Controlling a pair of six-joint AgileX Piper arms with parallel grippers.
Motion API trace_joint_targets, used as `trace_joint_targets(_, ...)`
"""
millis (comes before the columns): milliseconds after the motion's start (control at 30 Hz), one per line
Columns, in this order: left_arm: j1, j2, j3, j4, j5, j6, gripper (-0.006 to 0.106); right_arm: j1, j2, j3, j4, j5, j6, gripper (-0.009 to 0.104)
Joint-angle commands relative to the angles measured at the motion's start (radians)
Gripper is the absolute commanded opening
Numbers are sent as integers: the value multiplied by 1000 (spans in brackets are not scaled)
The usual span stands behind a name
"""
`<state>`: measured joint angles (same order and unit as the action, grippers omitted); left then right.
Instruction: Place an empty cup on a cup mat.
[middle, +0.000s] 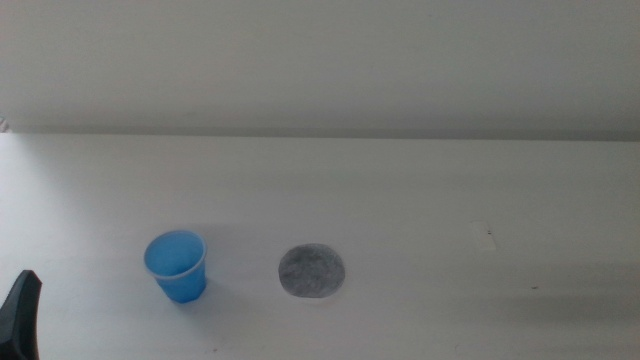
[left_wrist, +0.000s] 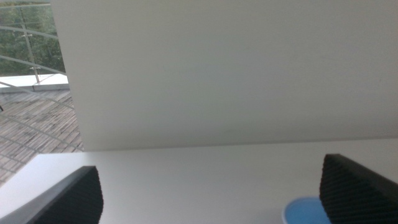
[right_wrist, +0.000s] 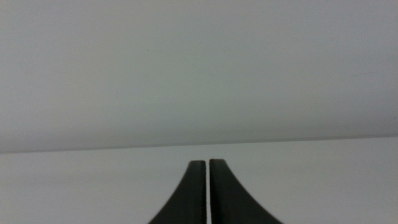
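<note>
Nearest to the camera, at the bottom left edge of the middle view, only a dark tip of the left gripper (middle: 20, 310) shows; it is low, near the cup but not touching it. In its wrist view the 2 jaws stand wide apart with nothing between them, and a piece of the blue rim appears just beside 1 jaw. The right gripper (right_wrist: 207, 186) is out of the middle view; its wrist view shows its 2 jaws pressed together, empty, above bare table (middle: 450, 180). A little farther in, the cup (middle: 176, 265) stands upright on the table at the left, its mouth open and nothing visible inside. Just to its right, apart from it with a clear gap, the mat (middle: 312, 271) lies flat. Behind both, the table runs on to a plain pale wall (middle: 320, 60). I judge that the task is at its start: the cup is not yet grasped and not on the mat. The risks from here come from the cup being light and tapered. If 1 jaw touches the rim first, the cup can tip or slide away. A squeeze too hard may deform it, and a release off-centre may leave it half over the edge of the mat.
</note>
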<state>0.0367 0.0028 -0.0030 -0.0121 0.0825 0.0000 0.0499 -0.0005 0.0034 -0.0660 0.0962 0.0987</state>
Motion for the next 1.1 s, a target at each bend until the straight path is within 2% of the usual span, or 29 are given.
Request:
trace_joint_targets(0,2,6,-15,-2,12,-11,94,0,-36,35,-10,-5,-1,-2)
trace_joint_targets(100,-8,164,-196,-6,154,-11,94,0,-36,35,-10,-5,-1,-2)
trace_joint_targets(333,-87,700,-835,-23,891,0,94,0,-36,35,-10,-5,-1,-2)
trace_joint_targets(500,-87,1044,-1070,-57,1173,0,94,0,-36,35,-10,-5,-1,-2)
trace_joint_targets(567,-102,1170,-1128,-64,1174,86,94,0,-36,35,-10,-5,-1,-2)
trace_joint_targets(667,-140,1316,-1183,-49,1177,96,94,0,-36,35,-10,-5,-1,-2)
trace_joint_targets(867,-222,1474,-1191,12,1085,11,93,0,-36,35,-10,-5,-1,-2)
trace_joint_targets(967,-253,1516,-1191,55,1047,-94,90,0,-36,35,-10,-5,-1,-2)
trace_joint_targets(1067,-258,1553,-1191,65,1026,-105,88,0,-36,35,-10,-5,-1,-2)
